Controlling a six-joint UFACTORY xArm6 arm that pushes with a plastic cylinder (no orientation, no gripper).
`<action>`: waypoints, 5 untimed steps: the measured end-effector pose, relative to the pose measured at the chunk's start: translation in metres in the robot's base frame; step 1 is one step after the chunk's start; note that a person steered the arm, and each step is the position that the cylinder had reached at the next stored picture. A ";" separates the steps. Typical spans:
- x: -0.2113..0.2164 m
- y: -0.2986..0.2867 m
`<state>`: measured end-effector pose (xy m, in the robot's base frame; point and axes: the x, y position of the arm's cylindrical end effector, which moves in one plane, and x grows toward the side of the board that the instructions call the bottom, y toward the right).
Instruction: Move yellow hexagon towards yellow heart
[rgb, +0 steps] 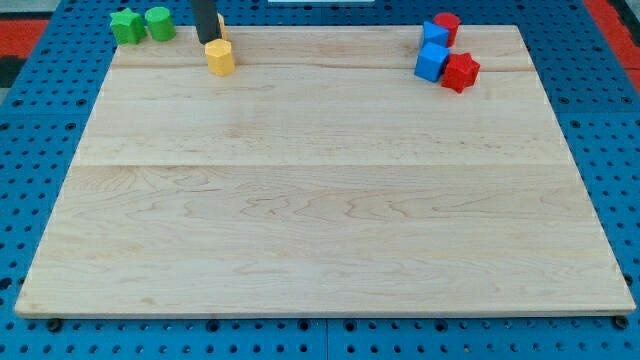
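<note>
Item: small yellow hexagon block (220, 57) near wooden tabletop's (320, 200) top-left edge, touching just below my tip (207, 42); no jaws fitted, nothing grasped; yellow heart partly hidden behind rod, I judge.

Yellow hexagon (220, 57) upright near view's top-left, yellow heart (219, 22) mostly hidden behind

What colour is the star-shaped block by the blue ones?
Red: the star shows best in the camera view.
</note>
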<state>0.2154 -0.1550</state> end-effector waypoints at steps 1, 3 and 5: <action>-0.012 -0.004; 0.012 -0.006; 0.045 -0.055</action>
<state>0.2605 -0.2102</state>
